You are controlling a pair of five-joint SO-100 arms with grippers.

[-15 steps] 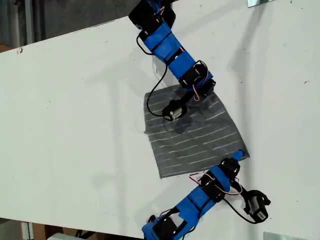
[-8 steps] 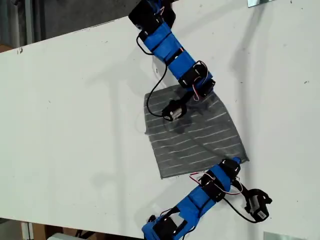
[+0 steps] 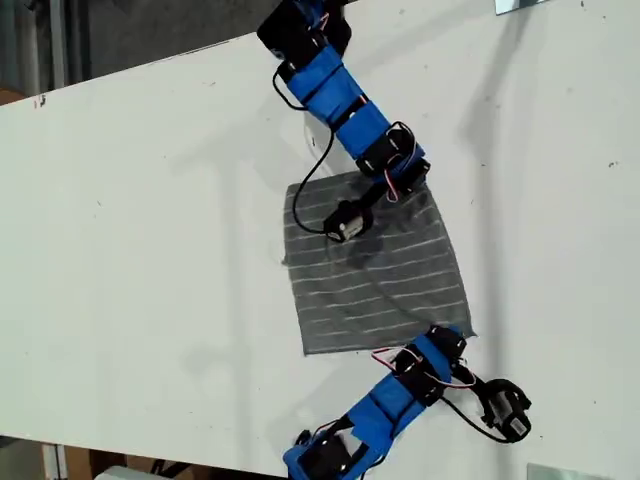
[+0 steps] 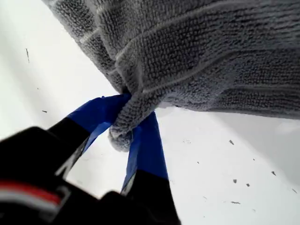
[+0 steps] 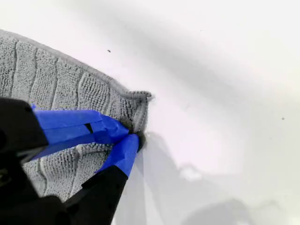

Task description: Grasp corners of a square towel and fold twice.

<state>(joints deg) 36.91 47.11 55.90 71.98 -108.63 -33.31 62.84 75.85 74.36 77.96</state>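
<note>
The dark grey striped towel (image 3: 375, 265) lies on the white table (image 3: 150, 200) in the middle of the exterior view. My first gripper (image 3: 458, 335) is on the arm at the bottom of the exterior view. It is shut on the towel's lower right corner there. In the first wrist view the towel (image 4: 211, 56) is lifted off the table, and that corner (image 4: 123, 126) is pinched in my first gripper (image 4: 129, 129). My second gripper (image 3: 415, 178), on the upper arm, is shut on the upper right corner. My second gripper (image 5: 133, 136) reaches over the flat towel (image 5: 56, 79) to that corner (image 5: 140, 101).
Bare white table surrounds the towel on all sides. The table's far edge (image 3: 150, 65) runs along the top left of the exterior view. The wrist cameras hang beside each arm, one (image 3: 345, 222) over the towel and one (image 3: 505, 415) over the table.
The towel's right edge in the exterior view has been drawn leftwards. The lower right corner moved left and down with my first gripper, and the cloth now looks narrower.
</note>
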